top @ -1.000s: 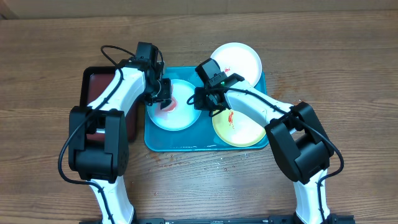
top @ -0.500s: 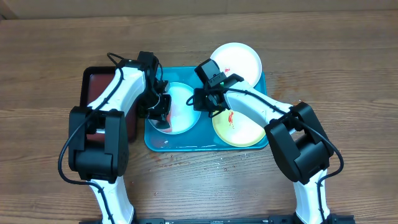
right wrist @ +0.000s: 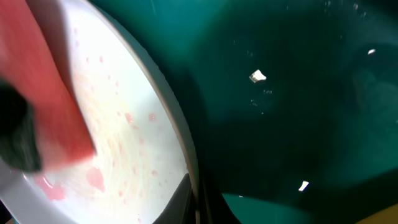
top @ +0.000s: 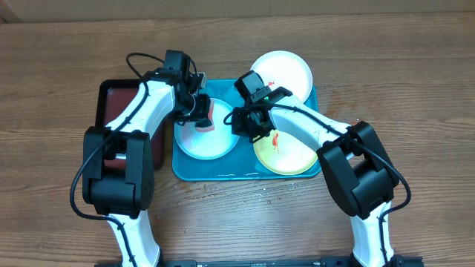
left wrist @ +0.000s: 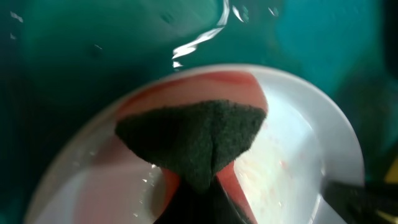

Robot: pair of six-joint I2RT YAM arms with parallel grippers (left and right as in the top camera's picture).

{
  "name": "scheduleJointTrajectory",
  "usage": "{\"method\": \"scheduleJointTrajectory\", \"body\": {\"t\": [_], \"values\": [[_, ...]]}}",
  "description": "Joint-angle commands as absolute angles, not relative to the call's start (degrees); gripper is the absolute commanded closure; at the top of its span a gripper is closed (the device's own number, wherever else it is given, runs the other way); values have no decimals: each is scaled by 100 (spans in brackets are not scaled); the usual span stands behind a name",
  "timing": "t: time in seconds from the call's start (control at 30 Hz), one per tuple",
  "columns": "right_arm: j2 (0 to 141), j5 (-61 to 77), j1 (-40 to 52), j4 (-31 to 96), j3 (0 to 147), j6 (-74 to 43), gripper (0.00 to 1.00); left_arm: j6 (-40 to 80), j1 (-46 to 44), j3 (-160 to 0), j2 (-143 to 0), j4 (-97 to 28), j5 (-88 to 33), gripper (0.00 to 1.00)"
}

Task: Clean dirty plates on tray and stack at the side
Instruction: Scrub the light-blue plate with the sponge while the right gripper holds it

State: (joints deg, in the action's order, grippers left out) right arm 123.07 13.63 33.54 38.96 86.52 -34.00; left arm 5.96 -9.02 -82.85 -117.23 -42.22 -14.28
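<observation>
The light blue plate lies at the left of the turquoise tray, with faint red smears. My left gripper is shut on a red sponge with a dark scrub face, pressed on the plate's far part. My right gripper is shut on the plate's right rim, one finger inside it and one outside. The yellow-green rimmed plate, with a red smear, lies at the tray's right. The white plate rests over the tray's far right corner, with a small red mark.
A smaller black tray with a dark red inside stands just left of the turquoise tray, under my left arm. Water drops and small white crumbs lie on the turquoise tray's floor. Bare wooden table surrounds both trays.
My left gripper and sponge went down to the blue plate's near left part, then back up to its far part. The right gripper stayed on the rim.
</observation>
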Motion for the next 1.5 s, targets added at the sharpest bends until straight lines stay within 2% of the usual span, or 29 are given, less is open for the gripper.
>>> {"method": "scheduleJointTrajectory", "body": {"t": [0.0, 0.13, 0.3, 0.6, 0.83, 0.97, 1.17, 1.33, 1.47], "values": [[12359, 1514, 3444, 3981, 8652, -3457, 96, 1212, -972, -8270, -11699, -4007, -198, 96], [12359, 1514, 3444, 3975, 8619, -3476, 96, 1490, -1035, -8270, -11699, -4073, 838, 96], [12359, 1514, 3446, 3966, 8619, -3476, 96, 1437, -1227, -8272, -11699, -4372, 838, 96], [12359, 1511, 3444, 3966, 8619, -3474, 96, 231, -1653, -8272, -11699, -4442, -2047, 96], [12359, 1511, 3444, 3957, 8619, -3474, 96, 172, -1726, -8270, -11699, -4877, -2211, 96], [12359, 1511, 3444, 3955, 8619, -3474, 96, 628, -1715, -8270, -11699, -5321, -1535, 96], [12359, 1511, 3439, 4001, 8619, -3476, 96, 2106, -1656, -8270, -11699, -5988, 781, 96], [12359, 1511, 3439, 3999, 8619, -3476, 96, 2279, -1643, -8272, -11699, -6066, 2005, 96], [12359, 1511, 3439, 3997, 8619, -3476, 96, 2276, -1643, -8272, -11699, -5581, 2510, 96]]}}
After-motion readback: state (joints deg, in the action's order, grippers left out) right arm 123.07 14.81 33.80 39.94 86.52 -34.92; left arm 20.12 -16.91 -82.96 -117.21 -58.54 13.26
